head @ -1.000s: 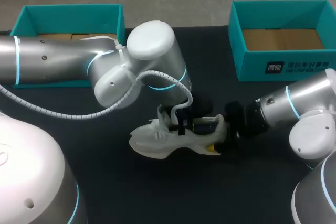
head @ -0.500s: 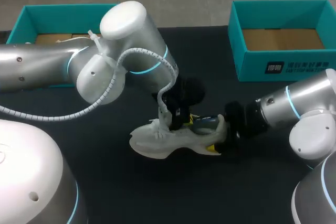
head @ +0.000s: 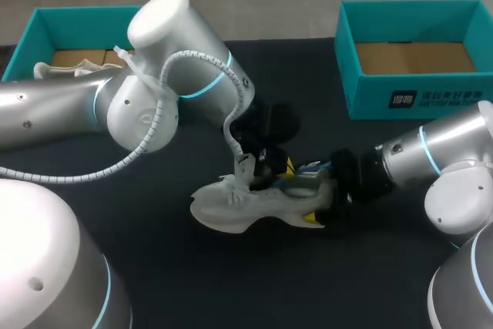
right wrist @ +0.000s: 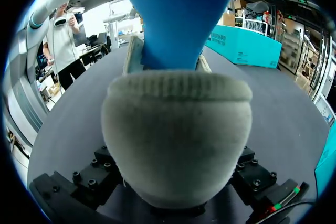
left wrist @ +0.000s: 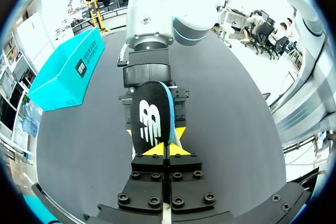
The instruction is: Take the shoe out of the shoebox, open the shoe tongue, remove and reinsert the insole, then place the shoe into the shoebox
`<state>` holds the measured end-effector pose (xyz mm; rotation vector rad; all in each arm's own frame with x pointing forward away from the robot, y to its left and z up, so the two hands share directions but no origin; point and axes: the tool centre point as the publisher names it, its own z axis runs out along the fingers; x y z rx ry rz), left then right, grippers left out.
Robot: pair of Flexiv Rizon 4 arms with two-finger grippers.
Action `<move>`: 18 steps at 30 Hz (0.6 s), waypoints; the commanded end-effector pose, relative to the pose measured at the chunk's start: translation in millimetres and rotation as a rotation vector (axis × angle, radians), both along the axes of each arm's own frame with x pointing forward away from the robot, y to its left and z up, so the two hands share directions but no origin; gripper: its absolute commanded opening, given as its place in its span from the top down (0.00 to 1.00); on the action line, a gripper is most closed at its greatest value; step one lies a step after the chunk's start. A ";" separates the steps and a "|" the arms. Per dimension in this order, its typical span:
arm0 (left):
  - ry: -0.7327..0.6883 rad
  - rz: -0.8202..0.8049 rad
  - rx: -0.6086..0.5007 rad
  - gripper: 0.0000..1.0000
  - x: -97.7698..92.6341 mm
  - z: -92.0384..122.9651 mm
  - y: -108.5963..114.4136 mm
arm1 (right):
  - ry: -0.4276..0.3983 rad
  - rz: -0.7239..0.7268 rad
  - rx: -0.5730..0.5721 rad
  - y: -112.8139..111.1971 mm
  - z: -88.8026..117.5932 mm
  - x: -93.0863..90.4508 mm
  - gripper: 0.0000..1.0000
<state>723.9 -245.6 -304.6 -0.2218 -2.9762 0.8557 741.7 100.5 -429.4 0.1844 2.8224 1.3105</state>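
A white shoe (head: 246, 207) lies on the black table, toe to the left. My right gripper (head: 322, 194) holds its heel from the right, one finger on each side. In the right wrist view the knit heel (right wrist: 176, 140) fills the space between the fingers and hides their tips. My left gripper (head: 271, 171) stands over the shoe's opening, shut on the insole (head: 302, 170). In the left wrist view that insole (left wrist: 152, 121), black on top with a blue underside, sticks up from between the yellow tips of my left gripper (left wrist: 167, 142). Its blue underside (right wrist: 178, 14) rises above the heel.
One teal shoebox (head: 46, 25) stands at the back left with another white shoe (head: 62, 71) in it. A second teal shoebox (head: 408, 90) at the back right shows only its cardboard floor. My left arm (head: 154, 90) crosses over the table's middle.
My left arm has swung back and to the left, and its gripper has drawn the insole partly up out of the shoe. The right arm and the shoe have stayed put.
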 end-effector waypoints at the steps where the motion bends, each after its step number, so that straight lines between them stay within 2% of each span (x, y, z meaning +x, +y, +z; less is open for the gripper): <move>1: 0.015 -0.015 -0.017 1.00 1.4 -4.6 -14.2 | -0.001 0.000 -0.003 0.5 -2.7 -1.1 1.00; 10: 0.007 -0.012 -0.018 1.00 -2.7 -5.3 -18.5 | -0.001 0.000 -0.003 0.5 -2.7 -1.1 1.00; 12: -0.005 -0.002 -0.004 0.74 -3.1 -7.2 -17.7 | -0.001 0.000 -0.003 0.5 -2.7 -1.1 1.00; 15: -0.037 0.019 -0.002 0.52 -5.7 -9.2 -16.2 | -0.001 0.000 -0.003 0.5 -2.7 -1.1 1.00; 18: -0.079 0.041 0.001 0.36 -8.3 -9.7 -13.1 | -0.001 0.000 -0.003 0.5 -2.7 -1.1 1.00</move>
